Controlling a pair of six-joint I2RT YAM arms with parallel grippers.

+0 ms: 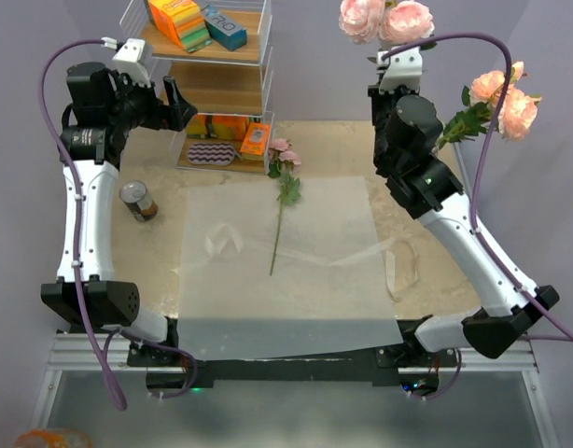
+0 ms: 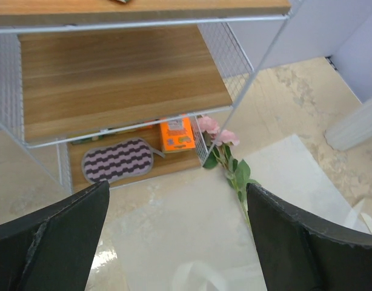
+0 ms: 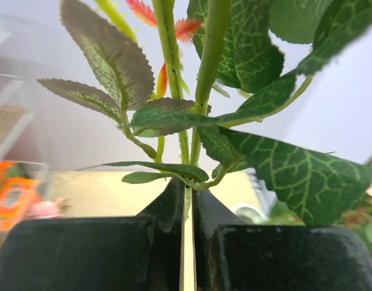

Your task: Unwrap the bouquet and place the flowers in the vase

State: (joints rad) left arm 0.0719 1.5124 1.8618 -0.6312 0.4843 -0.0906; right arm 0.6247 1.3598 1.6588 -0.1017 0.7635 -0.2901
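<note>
My right gripper (image 3: 189,194) is raised high at the back right and shut on thin green stems of the flowers (image 3: 201,79), whose leaves fill the right wrist view. Their pale pink heads (image 1: 384,19) show at the top edge of the top view. More pink roses (image 1: 503,98) lean out behind the right arm. One single flower (image 1: 283,191) lies on the unfolded wrapping paper (image 1: 286,280). I cannot make out the vase; the right arm covers that spot. My left gripper (image 2: 177,188) hangs open by the shelf, holding nothing.
A wire-and-wood shelf (image 1: 212,89) with boxes and a striped pad (image 2: 116,159) stands at the back left. A small metal can (image 1: 137,201) sits left of the paper. The loose cream ribbon (image 1: 403,261) lies across the paper, its right end reaching past the right edge.
</note>
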